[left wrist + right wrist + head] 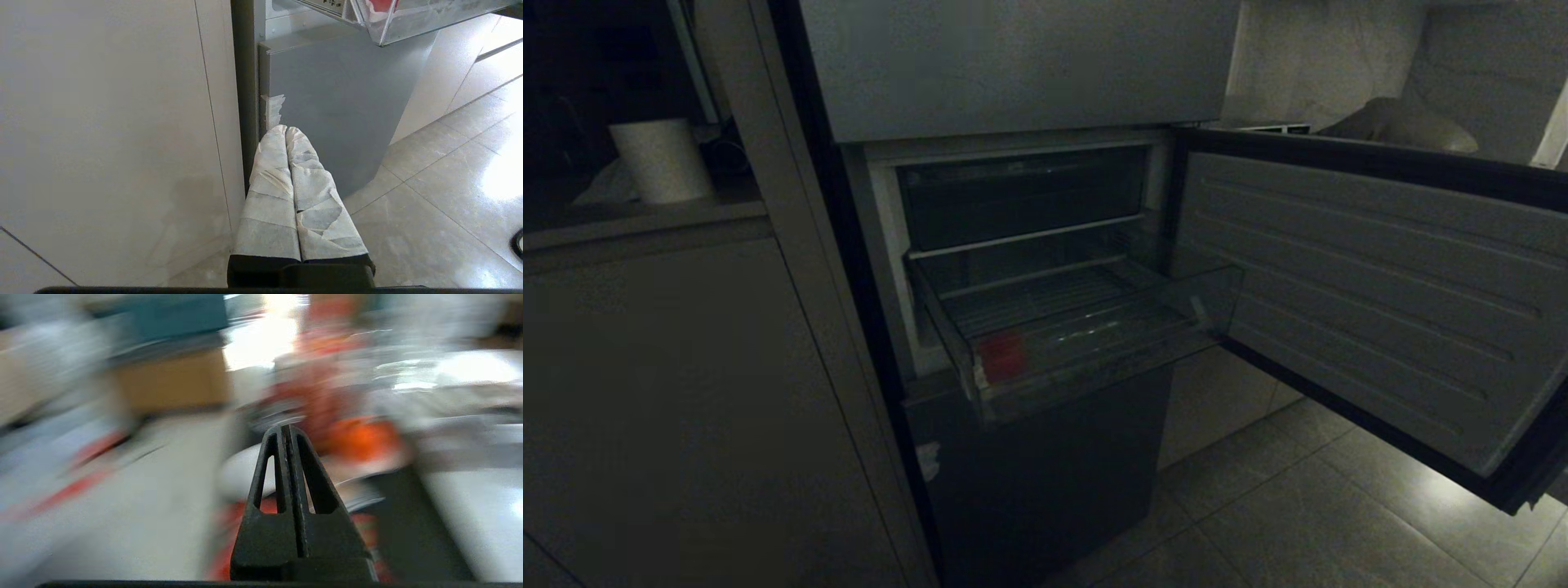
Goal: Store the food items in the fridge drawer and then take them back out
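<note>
Drawer (1094, 327) holds a red item (1002, 356); right gripper's (286, 428) empty jaws pressed together elsewhere.

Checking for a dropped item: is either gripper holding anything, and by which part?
Nothing is held. The right gripper is shut on nothing; the left gripper is shut and empty, low beside the fridge.

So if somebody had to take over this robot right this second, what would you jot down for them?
Left gripper: shut, empty, parked low by the fridge's lower door.
Right gripper: shut, nothing between its fingers; its surroundings are too blurred to place it.
Fridge drawer: pulled out, fridge door swung open.
One red food item lies in the drawer's front left corner.
Second food item: not identifiable in any view.
Left: find the second item; whether storing or taking out is under way cannot be told.
</note>
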Controlling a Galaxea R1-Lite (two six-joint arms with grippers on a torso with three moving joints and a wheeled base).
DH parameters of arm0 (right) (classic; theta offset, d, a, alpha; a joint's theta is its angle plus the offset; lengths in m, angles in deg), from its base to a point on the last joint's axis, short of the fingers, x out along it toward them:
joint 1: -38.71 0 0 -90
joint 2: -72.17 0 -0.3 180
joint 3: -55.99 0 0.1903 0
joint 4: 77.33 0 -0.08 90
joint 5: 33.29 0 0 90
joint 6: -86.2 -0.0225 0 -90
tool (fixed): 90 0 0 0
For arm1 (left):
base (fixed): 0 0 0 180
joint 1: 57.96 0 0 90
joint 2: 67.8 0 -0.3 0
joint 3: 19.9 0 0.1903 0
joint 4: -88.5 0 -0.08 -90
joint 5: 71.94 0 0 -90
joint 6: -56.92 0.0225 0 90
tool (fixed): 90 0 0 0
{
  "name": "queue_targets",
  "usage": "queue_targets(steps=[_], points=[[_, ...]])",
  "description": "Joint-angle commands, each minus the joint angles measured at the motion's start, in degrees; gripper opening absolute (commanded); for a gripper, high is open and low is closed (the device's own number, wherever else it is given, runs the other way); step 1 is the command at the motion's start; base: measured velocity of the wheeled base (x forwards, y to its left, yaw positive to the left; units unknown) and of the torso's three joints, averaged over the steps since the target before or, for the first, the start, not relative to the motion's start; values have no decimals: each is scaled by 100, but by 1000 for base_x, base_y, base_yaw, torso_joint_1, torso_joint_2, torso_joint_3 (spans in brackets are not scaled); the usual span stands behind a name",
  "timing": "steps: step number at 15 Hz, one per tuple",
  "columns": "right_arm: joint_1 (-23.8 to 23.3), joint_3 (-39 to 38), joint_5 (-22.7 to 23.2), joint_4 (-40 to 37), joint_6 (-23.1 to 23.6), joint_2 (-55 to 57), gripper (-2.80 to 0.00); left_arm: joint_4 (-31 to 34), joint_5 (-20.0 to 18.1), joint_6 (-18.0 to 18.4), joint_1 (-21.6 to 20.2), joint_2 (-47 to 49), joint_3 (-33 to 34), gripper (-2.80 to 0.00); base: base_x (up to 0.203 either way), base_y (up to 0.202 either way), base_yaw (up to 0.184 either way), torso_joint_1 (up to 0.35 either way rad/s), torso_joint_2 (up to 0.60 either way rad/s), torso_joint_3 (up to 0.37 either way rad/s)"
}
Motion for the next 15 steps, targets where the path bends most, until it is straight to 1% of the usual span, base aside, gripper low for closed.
queue_targets(steps=[1,2,3,4,5,6,7,9,10,11,12,15], points=[[1733,-672,-174,-476,14,-1872,-280,5,2,3,0,7,-1,-280,0,0,0,0,0,0],[2593,-800,-304,-886,25,-2467,-280,5,11,-6,0,8,-1,-280,0,0,0,0,0,0],[3456,-887,-420,-1466,51,-3121,-280,5,2,3,0,8,-1,-280,0,0,0,0,0,0],[4250,-968,-518,-2200,89,-3713,-280,5,2,-5,0,5,-1,-280,0,0,0,0,0,0],[4864,-1067,-590,-2956,120,-4184,-280,5,2,-6,0,8,-1,-280,0,0,0,0,0,0],[5315,-1292,-639,-3766,160,-4604,-280,5,2,3,0,8,-1,-280,0,0,0,0,0,0],[5533,-1732,-639,-4234,241,-4860,-280,5,9,-6,0,8,-1,-280,0,0,0,0,0,0],[5880,-2607,-480,-4494,519,-5474,-280,0,2,-6,0,8,-1,-280,0,0,0,0,0,0],[6006,-3002,-343,-4500,702,-5687,-280,1,2,0,0,-1,-1,-280,0,0,0,0,0,0],[6082,-3249,-158,-4291,845,-5840,-280,3,2,-6,0,-1,-1,-280,0,0,0,0,0,0],[6111,-3383,-36,-3898,956,-5970,-280,5,11,-6,0,8,-1,-280,0,0,0,0,0,0],[6065,-3490,57,-3731,1193,-6545,-280,5,4,-6,0,8,-1,-280,0,0,0,0,0,0]])
